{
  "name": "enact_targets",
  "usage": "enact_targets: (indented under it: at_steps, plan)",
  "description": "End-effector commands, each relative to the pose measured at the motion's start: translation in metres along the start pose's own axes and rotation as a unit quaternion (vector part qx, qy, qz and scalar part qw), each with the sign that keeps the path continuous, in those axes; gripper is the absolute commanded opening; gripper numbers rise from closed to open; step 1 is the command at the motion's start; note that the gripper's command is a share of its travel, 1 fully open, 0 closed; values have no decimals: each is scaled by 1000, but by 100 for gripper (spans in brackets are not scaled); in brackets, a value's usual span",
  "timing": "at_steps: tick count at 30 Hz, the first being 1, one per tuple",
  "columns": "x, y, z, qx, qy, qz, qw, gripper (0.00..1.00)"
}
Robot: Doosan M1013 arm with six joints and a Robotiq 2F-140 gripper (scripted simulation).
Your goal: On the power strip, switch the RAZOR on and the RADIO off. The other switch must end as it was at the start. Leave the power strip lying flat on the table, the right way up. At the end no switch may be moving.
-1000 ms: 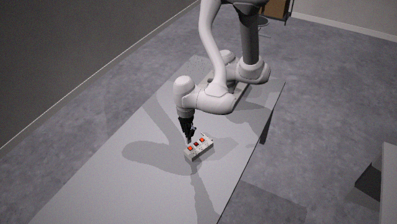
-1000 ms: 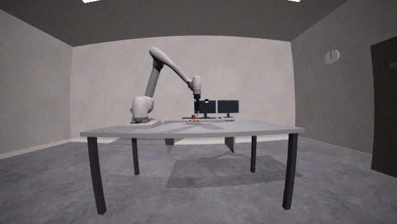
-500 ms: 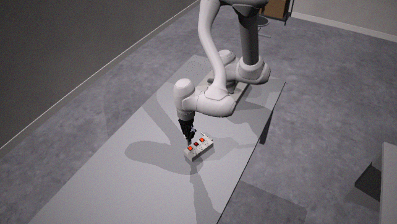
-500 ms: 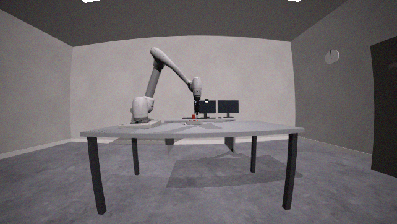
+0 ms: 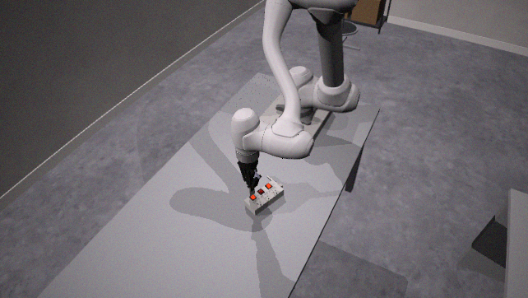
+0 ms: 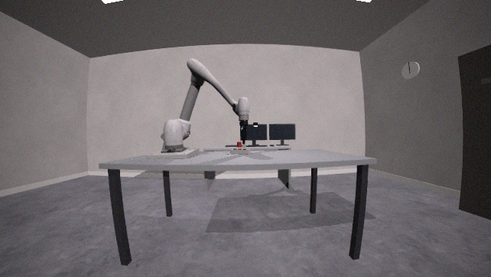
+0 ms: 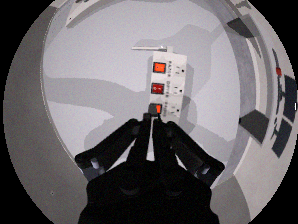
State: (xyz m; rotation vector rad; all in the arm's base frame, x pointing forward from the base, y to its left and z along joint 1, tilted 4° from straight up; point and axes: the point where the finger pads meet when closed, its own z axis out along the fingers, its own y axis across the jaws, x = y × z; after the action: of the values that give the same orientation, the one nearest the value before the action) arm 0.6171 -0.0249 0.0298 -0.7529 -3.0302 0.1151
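A white power strip (image 5: 265, 199) (image 6: 241, 151) (image 7: 174, 90) lies flat on the grey table (image 5: 173, 230) (image 6: 268, 158), the right way up, with three red rocker switches in a row. In the wrist view the far switch (image 7: 160, 67) glows brightest, the middle switch (image 7: 157, 88) is darker, and the near switch (image 7: 157, 108) sits right at my fingertips. My gripper (image 5: 252, 188) (image 6: 243, 141) (image 7: 150, 120) is shut and empty, pointing down just above the strip's near end. The labels are too small to read.
The arm's base (image 5: 325, 96) (image 6: 173, 147) stands on a plate at the far end of the table. Two monitors (image 6: 269, 131) stand behind the table. A second table's corner (image 5: 516, 239) lies to the right.
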Motion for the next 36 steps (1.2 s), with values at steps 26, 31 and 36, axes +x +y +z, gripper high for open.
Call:
enact_targets:
  at_steps: [26, 31, 36]
  plan:
    - [0, 0, 5, 0, 0, 0, 1000, 0]
    - [0, 0, 5, 0, 0, 0, 1000, 0]
    - [0, 0, 5, 0, 0, 0, 1000, 0]
